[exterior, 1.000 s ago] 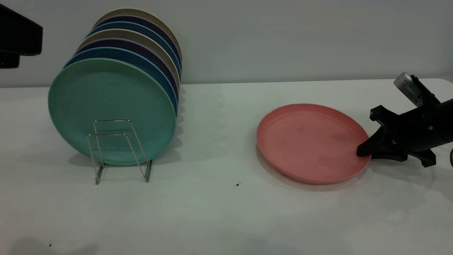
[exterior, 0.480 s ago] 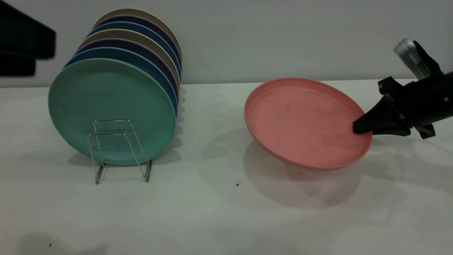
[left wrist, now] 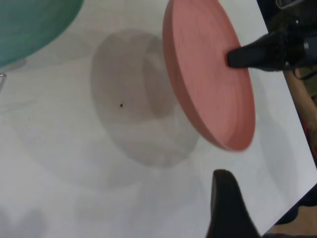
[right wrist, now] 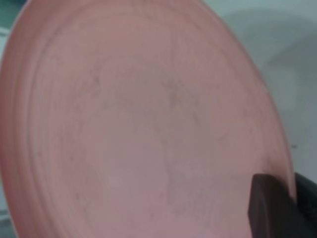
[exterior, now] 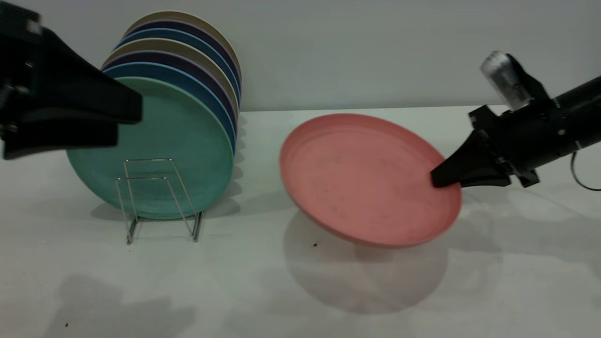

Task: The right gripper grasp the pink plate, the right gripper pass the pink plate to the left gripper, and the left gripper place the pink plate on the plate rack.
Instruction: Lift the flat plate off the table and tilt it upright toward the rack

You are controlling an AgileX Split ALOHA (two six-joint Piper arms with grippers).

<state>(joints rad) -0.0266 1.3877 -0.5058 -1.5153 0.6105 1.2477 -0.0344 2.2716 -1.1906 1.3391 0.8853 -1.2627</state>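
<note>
The pink plate (exterior: 361, 183) hangs tilted above the table, its face turned toward the camera. My right gripper (exterior: 439, 180) is shut on its right rim. The right wrist view shows the plate (right wrist: 138, 124) filling the frame, with the rim pinched between my fingers (right wrist: 270, 208). My left gripper (exterior: 129, 124) is open and empty at the upper left, in front of the racked plates and well apart from the pink plate. One of its fingers (left wrist: 228, 208) shows in the left wrist view, with the plate (left wrist: 213, 79) and the right gripper (left wrist: 235, 55) beyond. The wire plate rack (exterior: 159, 197) stands at the left.
Several plates stand upright in the rack, a green plate (exterior: 155, 145) at the front, with blue, dark and beige ones behind. Two wire loops stand free in front of the green plate. The white table (exterior: 281, 291) has a front edge seen in the left wrist view (left wrist: 292, 198).
The right gripper lifted the pink plate off the table, tilted it up and carried it left. The left gripper came in from the upper left toward the middle.
</note>
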